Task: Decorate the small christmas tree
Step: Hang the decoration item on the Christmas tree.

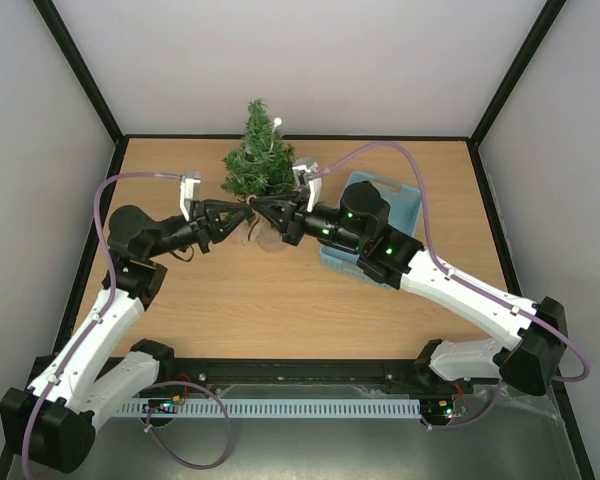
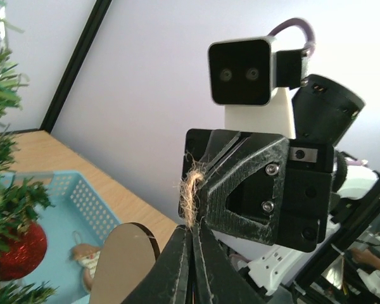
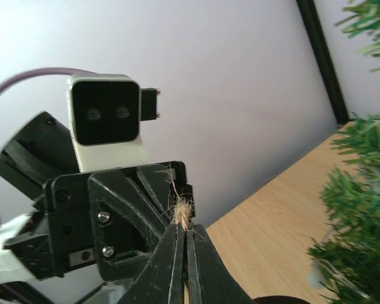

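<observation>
The small christmas tree (image 1: 256,152) stands at the back middle of the table, with a white ball (image 1: 278,123) near its top and a red bauble (image 2: 16,250) low on its branches. My left gripper (image 1: 246,207) and right gripper (image 1: 260,207) meet tip to tip just in front of the tree. Both are shut on the same tan twine loop (image 2: 191,195), which also shows in the right wrist view (image 3: 182,212). A round wooden disc ornament (image 2: 130,261) hangs beside my left gripper (image 2: 195,231). My right gripper (image 3: 182,229) pinches the loop from the opposite side.
A light blue plastic basket (image 1: 400,205) lies right of the tree, partly under my right arm. It holds a gingerbread-like ornament (image 2: 85,256). The tree's branches (image 3: 361,215) are close to the right of my right fingers. Walls enclose the table's back and sides.
</observation>
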`<action>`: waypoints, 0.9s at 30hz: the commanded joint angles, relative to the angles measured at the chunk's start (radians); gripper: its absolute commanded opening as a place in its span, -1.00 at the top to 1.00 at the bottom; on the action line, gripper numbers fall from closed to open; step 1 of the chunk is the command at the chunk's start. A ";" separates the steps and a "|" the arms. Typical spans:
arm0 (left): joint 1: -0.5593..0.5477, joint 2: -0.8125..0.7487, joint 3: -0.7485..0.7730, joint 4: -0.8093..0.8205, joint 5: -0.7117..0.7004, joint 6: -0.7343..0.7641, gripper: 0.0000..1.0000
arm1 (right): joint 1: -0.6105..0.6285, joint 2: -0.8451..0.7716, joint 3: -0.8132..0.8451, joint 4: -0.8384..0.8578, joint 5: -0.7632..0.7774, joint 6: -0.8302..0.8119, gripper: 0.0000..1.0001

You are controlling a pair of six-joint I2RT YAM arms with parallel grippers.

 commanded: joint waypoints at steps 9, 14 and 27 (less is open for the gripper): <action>-0.003 0.060 0.093 -0.287 -0.155 0.211 0.95 | 0.007 0.057 0.056 -0.088 0.183 -0.114 0.97; -0.003 0.093 0.095 -0.303 -0.178 0.222 0.95 | 0.007 0.070 0.063 -0.102 0.217 -0.145 0.97; 0.012 0.115 0.121 -0.344 -0.244 0.301 0.95 | 0.007 0.125 0.070 -0.081 0.263 -0.194 0.97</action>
